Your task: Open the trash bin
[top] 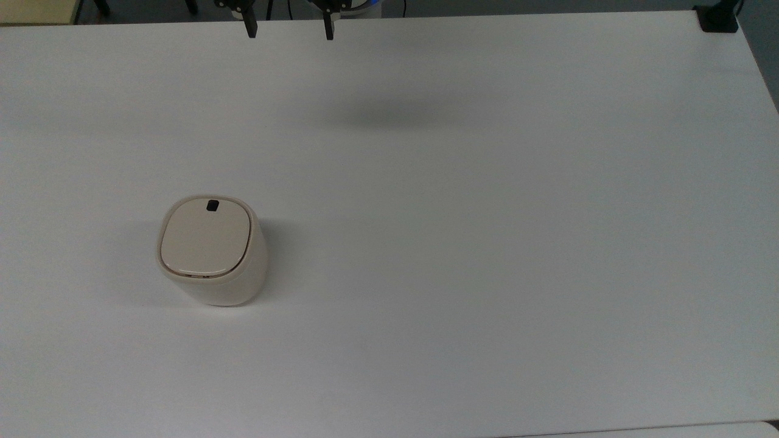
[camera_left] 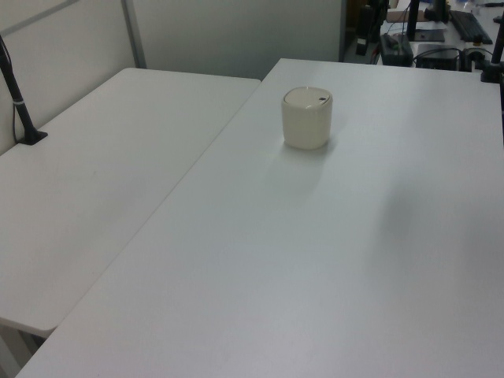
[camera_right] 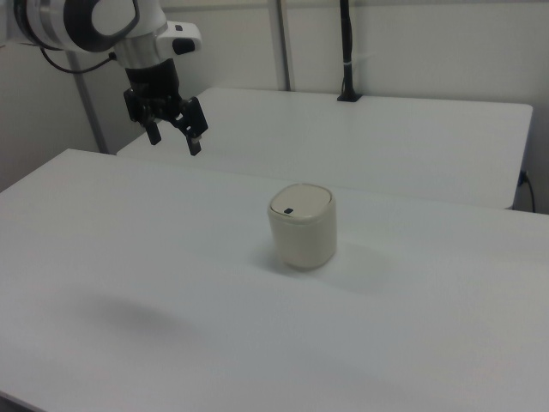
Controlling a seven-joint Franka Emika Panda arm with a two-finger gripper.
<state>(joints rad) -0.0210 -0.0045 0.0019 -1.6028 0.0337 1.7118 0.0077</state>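
You see bin [top: 210,252] at lower left of top view: smooth cream plastic, faint sheen on lid [top: 206,238], black button [top: 212,205] matt. Table [top: 487,243]: white, matt, smooth laminate look. Arm [camera_right: 103,21] at upper left of right view: glossy white shell; gripper [camera_right: 176,137] matt black.

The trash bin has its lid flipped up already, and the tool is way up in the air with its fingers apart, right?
Not quite. The trash bin has its lid shut flat, as the top view shows. The rest holds: the tool hangs high with its fingers apart.
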